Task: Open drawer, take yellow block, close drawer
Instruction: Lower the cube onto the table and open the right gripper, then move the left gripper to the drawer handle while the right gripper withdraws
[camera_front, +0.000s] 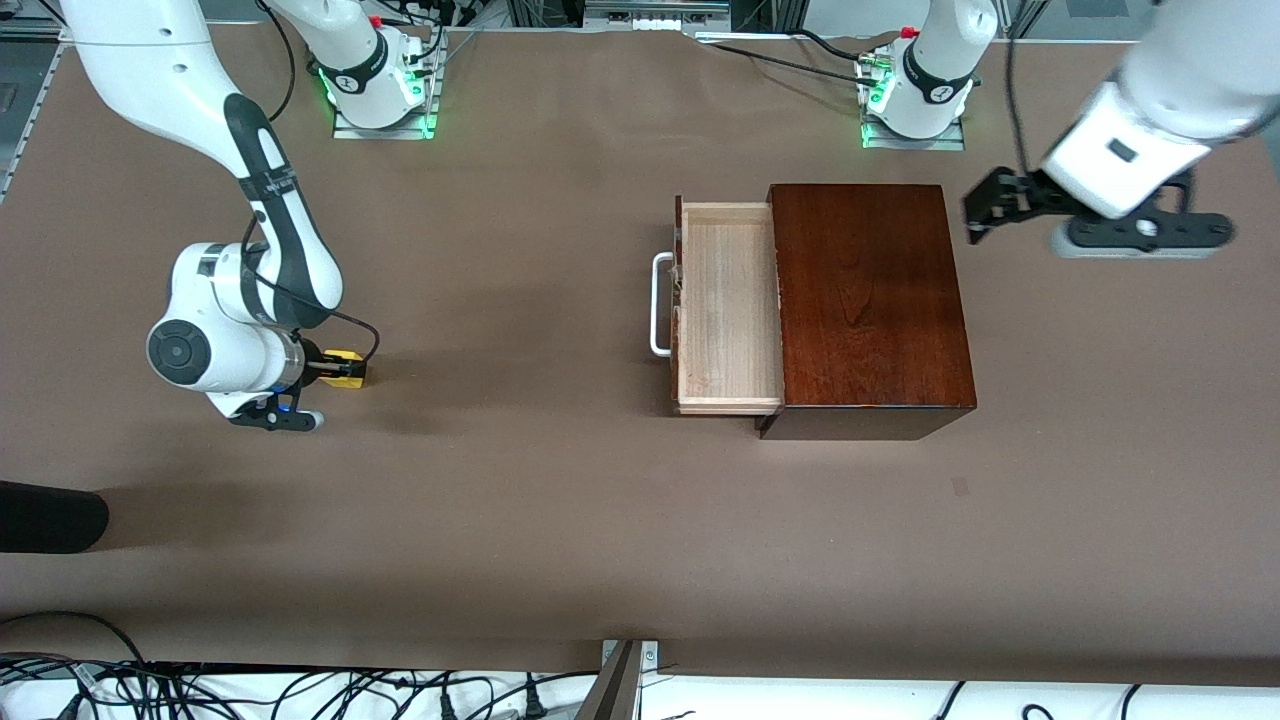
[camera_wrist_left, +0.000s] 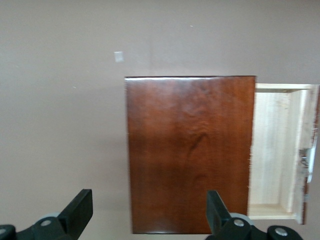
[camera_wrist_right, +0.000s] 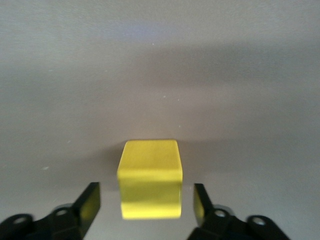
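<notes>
- Brown table (camera_front: 560, 520) fills the ground nearest the front camera, and it carries everything else.
- Box (camera_front: 870, 300) sits toward the left arm's end of the table, with its drawer (camera_front: 728, 310) pulled out toward the right arm's end; the pale tray shows nothing inside, and the white handle (camera_front: 660, 305) stands on its dark front.
- Left gripper (camera_front: 995, 210) hangs up in the air just past the box's closed end, over bare table; in the left wrist view its fingers (camera_wrist_left: 80, 210) stand wide apart and hold nothing. I judge this arm to be on the move.
- Right gripper (camera_front: 335, 368) is down at the table toward its own arm's end, well apart from the drawer. Its wrist view shows the two fingers (camera_wrist_right: 90, 202) spread with a clear gap on each side of the block — so it is open and grips nothing.
- Block (camera_wrist_right: 150, 179), (camera_front: 350, 368) rests on the table between those fingers, at their tips, out of the drawer.
- With the block out, closing the drawer looks like what remains. The relation that matters: the tray slides along the table's length, from the right arm's end toward the left arm's, and the handle faces the right gripper — but the left arm is the one coming round to push the front home.
</notes>
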